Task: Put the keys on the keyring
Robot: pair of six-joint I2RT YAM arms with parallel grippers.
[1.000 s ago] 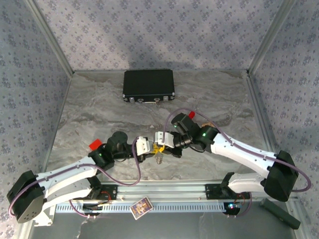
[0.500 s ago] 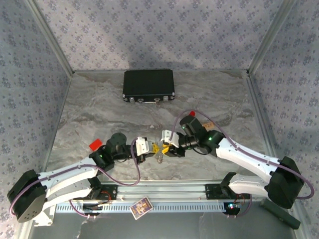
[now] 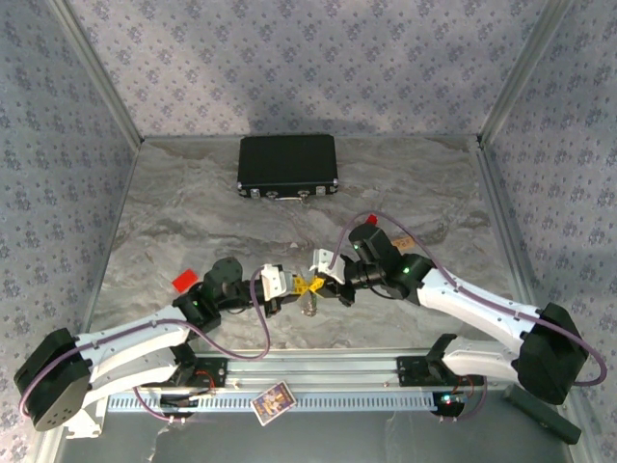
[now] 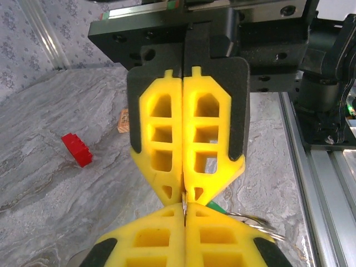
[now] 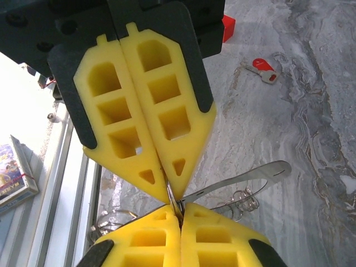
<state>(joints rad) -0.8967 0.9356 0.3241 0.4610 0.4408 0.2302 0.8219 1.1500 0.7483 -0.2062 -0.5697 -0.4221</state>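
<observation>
My left gripper (image 3: 289, 286) and right gripper (image 3: 324, 284) meet tip to tip above the near middle of the table. Both are shut on the same thin metal edge of the keyring (image 4: 183, 203), which sits pinched between the two pairs of fingertips (image 5: 173, 201). Wire loops of the keyring (image 4: 257, 225) hang off to the side, with a green key head (image 4: 223, 210) beside them. The bunch dangles below the tips (image 3: 308, 305). A flat silvery strip (image 5: 245, 181) and a small coil (image 5: 245, 199) stick out from the pinch. A red key (image 5: 261, 68) lies loose on the table.
A black case (image 3: 287, 166) stands at the back. One red block (image 3: 183, 280) lies by the left arm and another (image 4: 77, 149) beside the right arm, near a brown bit (image 4: 123, 119). A card box (image 3: 273, 401) rests on the front rail.
The right arm shifted slightly and its gripper turned a little at the meeting point. The left gripper closed a little further and held its place.
</observation>
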